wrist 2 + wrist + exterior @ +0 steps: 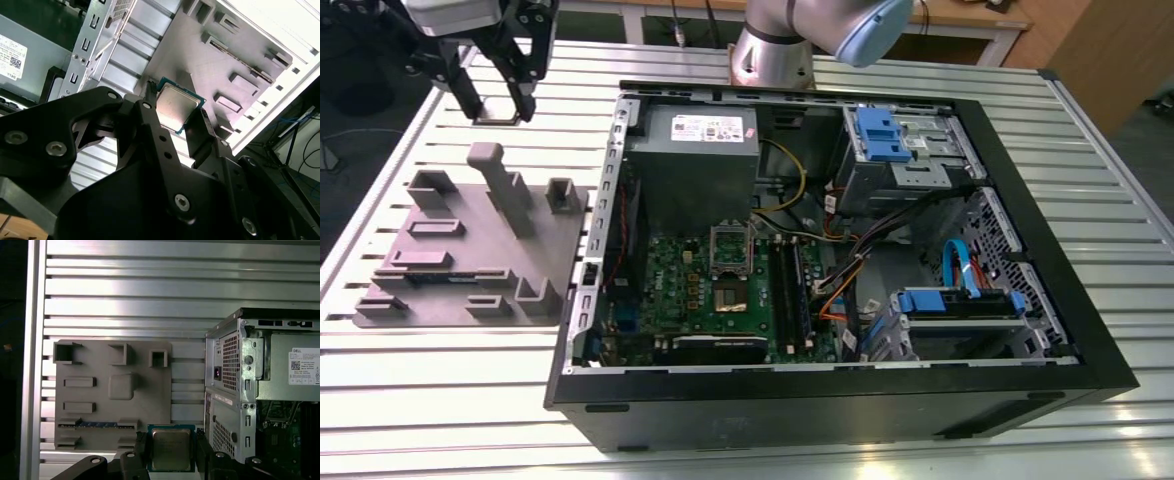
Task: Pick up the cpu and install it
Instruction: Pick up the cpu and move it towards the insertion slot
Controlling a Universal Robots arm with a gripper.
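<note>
The claw [172,451] clamps the cpu [171,447] between its fingers, holding it above the slatted table [150,290], near the grey moulded plate [100,407].

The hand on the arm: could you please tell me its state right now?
Hand: closed, holding the cpu.
</note>
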